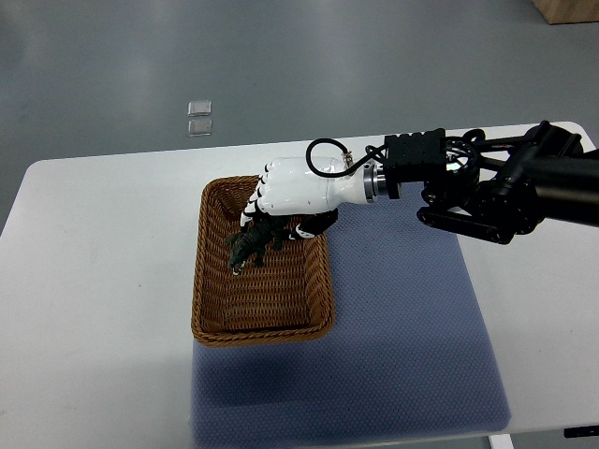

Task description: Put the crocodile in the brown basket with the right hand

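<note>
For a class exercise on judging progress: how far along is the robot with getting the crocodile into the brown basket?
Done: the crocodile is off the table and over the brown basket. In hand: the right hand grips it above the basket's far end; whether it touches the bottom is unclear. Left: open the fingers and withdraw.

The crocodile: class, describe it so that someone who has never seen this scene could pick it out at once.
On the white table a brown woven basket overlaps the left edge of a blue mat. Above the basket's far half, the white right hand grips the crocodile. It is the only dark green thing there.
</note>
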Motion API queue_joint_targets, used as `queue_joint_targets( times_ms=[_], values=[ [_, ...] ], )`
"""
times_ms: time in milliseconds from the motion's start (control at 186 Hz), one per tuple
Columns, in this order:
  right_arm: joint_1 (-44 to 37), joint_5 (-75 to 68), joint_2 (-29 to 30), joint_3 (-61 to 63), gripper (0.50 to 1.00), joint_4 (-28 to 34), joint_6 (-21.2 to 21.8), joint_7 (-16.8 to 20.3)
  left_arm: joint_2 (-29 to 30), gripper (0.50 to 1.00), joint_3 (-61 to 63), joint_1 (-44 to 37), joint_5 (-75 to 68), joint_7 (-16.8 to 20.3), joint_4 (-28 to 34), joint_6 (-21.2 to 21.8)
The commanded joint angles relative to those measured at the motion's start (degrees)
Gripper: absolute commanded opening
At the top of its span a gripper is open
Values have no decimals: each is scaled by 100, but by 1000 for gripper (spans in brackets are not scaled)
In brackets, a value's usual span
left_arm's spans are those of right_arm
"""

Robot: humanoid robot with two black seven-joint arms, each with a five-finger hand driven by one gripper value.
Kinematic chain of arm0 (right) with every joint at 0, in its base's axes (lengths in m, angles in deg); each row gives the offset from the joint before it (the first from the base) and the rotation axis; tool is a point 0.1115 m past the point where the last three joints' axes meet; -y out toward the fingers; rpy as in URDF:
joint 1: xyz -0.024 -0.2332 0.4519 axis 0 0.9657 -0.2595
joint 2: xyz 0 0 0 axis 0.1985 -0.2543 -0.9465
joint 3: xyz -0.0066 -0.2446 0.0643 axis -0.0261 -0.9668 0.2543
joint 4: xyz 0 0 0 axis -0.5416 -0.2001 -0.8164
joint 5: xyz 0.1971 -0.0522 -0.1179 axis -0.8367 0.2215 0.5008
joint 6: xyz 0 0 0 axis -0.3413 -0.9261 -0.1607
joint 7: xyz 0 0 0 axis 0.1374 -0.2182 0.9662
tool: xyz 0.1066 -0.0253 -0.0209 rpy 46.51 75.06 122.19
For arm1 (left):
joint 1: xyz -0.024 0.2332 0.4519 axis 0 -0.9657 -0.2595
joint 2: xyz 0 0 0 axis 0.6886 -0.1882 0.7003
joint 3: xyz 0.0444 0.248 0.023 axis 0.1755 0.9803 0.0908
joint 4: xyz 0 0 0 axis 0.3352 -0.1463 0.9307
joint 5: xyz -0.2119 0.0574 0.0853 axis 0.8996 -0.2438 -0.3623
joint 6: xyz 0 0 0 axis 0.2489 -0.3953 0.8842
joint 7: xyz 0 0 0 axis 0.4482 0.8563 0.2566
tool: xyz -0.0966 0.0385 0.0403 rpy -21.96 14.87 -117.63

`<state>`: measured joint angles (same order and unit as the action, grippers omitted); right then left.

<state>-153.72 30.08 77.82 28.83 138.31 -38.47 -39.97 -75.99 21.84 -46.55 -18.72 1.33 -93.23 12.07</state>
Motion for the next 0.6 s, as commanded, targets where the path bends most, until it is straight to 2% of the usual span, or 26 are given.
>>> queue_joint_targets(
  times_ms=[0, 16, 27, 32, 38, 43, 59, 65, 70, 75, 81, 91, 199, 328, 592],
  values=[
    [64, -8, 20, -12, 500, 0, 8, 1, 0, 1000, 0, 7, 0, 0, 2, 0],
    [73, -8, 20, -12, 500, -8, 8, 1, 0, 1000, 0, -2, 0, 0, 2, 0],
    [82, -8, 20, -12, 517, -8, 8, 1, 0, 1000, 0, -2, 0, 0, -6, 0],
    [91, -8, 20, -12, 541, 0, 8, 1, 0, 1000, 0, -2, 0, 0, -6, 0],
    [91, -8, 20, -12, 541, 0, 8, 1, 0, 1000, 0, -2, 0, 0, -6, 0],
    [99, -8, 20, -12, 570, 0, 8, 1, 0, 1000, 0, 7, 0, 0, 2, 0],
    [108, -8, 20, -12, 594, -8, 8, 1, 0, 1000, 0, -2, 0, 0, 2, 0],
    [108, -8, 11, -12, 623, -8, -1, 1, 0, 1000, 0, -2, 0, 0, 2, 0],
    [108, -8, 11, -12, 623, -8, -1, 1, 0, 1000, 0, -2, 0, 0, 2, 0],
    [108, -17, 11, -12, 649, -8, -1, 1, 0, 1000, 0, -2, 0, 0, -6, 0],
    [108, -17, 11, -12, 650, -8, -1, 1, 0, 1000, 0, -2, 0, 0, -6, 0],
    [117, -17, 11, -12, 692, 0, -10, 1, 0, 1000, 0, -2, 0, 0, -6, 0],
    [126, -26, -24, -12, 787, -8, -1, 1, 0, 1000, 0, -2, 0, 0, -6, 0],
    [126, -61, -51, -4, 821, -17, -18, 1, 0, 1000, 0, -2, 0, 0, -6, 0],
    [143, -571, -306, 462, 838, -44, 157, 1, 0, 1000, 0, -2, 0, 0, -6, 0]
  ],
)
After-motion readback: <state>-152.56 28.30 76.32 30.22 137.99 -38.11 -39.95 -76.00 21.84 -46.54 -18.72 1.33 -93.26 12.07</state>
